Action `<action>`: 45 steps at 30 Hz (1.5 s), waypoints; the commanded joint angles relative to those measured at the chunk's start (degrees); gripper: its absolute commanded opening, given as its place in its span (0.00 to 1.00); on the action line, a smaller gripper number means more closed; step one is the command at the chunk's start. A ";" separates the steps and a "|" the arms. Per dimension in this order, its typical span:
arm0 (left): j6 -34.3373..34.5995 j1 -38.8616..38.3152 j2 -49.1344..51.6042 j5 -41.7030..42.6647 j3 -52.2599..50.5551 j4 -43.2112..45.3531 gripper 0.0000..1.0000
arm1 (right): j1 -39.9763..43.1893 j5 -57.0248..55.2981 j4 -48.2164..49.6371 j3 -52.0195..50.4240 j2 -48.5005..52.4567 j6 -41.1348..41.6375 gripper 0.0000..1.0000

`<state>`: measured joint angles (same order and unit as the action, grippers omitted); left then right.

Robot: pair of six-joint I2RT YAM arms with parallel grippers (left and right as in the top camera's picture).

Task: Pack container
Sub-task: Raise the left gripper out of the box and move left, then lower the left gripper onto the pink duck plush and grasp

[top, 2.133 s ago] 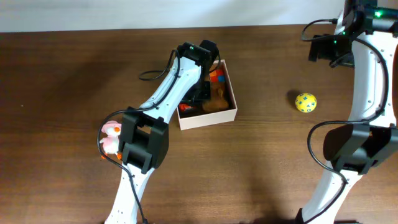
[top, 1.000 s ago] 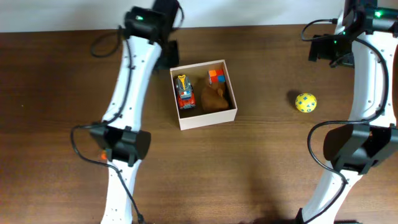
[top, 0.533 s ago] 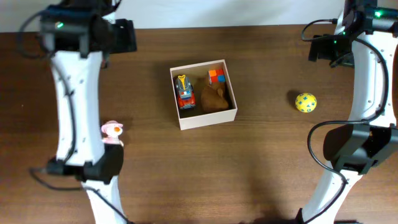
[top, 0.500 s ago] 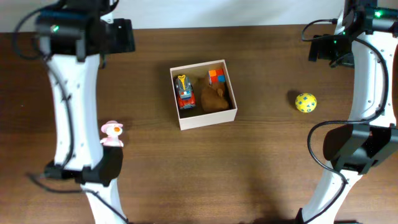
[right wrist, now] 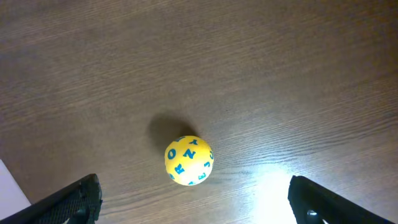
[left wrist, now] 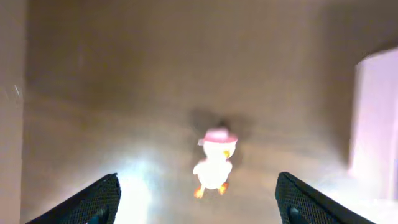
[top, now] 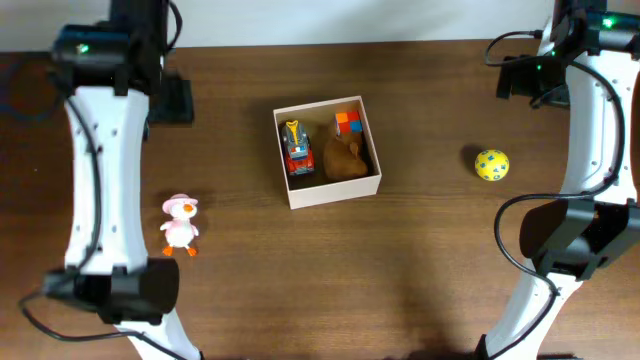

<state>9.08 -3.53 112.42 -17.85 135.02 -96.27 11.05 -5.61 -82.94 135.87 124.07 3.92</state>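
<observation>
Fingers spread and empty, the left gripper point(left wrist: 198, 198) faces a pink-hatted white toy duck point(left wrist: 214, 163), the right gripper point(right wrist: 193, 202) a blue-lettered yellow ball point(right wrist: 188, 160) — apparently lining up pickups for the white-walled square cardboard container point(top: 335, 192).

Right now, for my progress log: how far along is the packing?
Done: red truck, colored block and brown toy lie in the container. In hand: nothing; left fingers and right fingers are both open, empty. Left: pink-hatted duck and yellow ball on the table.
</observation>
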 commanded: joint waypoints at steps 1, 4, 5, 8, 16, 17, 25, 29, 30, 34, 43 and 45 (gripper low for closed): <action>1.75 2.54 0.15 1.38 -6.93 0.96 0.82 | -0.13 -0.90 0.02 1.18 -0.37 0.20 0.99; 0.00 4.02 0.15 5.99 -12.90 4.59 0.82 | -0.13 -0.90 0.02 1.18 -0.37 0.17 0.99; -0.92 4.44 0.15 7.17 -14.69 6.10 0.82 | -0.15 -0.90 0.02 1.18 -0.37 0.20 0.99; -3.91 5.38 0.15 10.69 -19.54 10.56 0.83 | -0.13 -0.90 0.02 1.18 -0.37 0.20 0.99; -6.86 5.95 0.15 14.27 -31.30 20.06 0.82 | -0.13 -0.90 0.02 1.18 -0.37 0.20 0.99; -7.13 5.95 0.15 14.53 -32.65 20.94 0.82 | -0.15 -0.90 0.02 1.18 -0.37 0.20 0.99; -9.20 6.05 0.15 15.61 -41.13 24.15 0.83 | -0.15 -0.90 0.02 1.18 -0.37 0.20 0.99; -9.40 6.05 0.15 15.61 -45.68 26.38 0.83 | -0.13 -0.90 0.02 1.18 -0.37 0.17 0.99; -9.38 6.05 0.15 15.63 -46.71 26.99 0.82 | -0.13 -0.90 0.02 1.18 -0.37 0.20 0.99; -9.42 6.73 0.15 15.78 -51.01 29.24 0.82 | -0.13 -0.90 0.02 1.18 -0.37 0.20 0.99; -10.05 10.40 0.15 16.24 -57.48 33.75 0.82 | -0.13 -0.90 0.02 1.18 -0.37 0.20 0.99; -10.03 11.06 0.15 16.85 -58.34 34.36 0.82 | -0.15 -0.90 0.02 1.18 -0.37 0.20 0.99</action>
<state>-0.03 6.55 113.06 -2.92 78.32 -62.33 11.05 -5.61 -82.94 135.87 124.07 3.90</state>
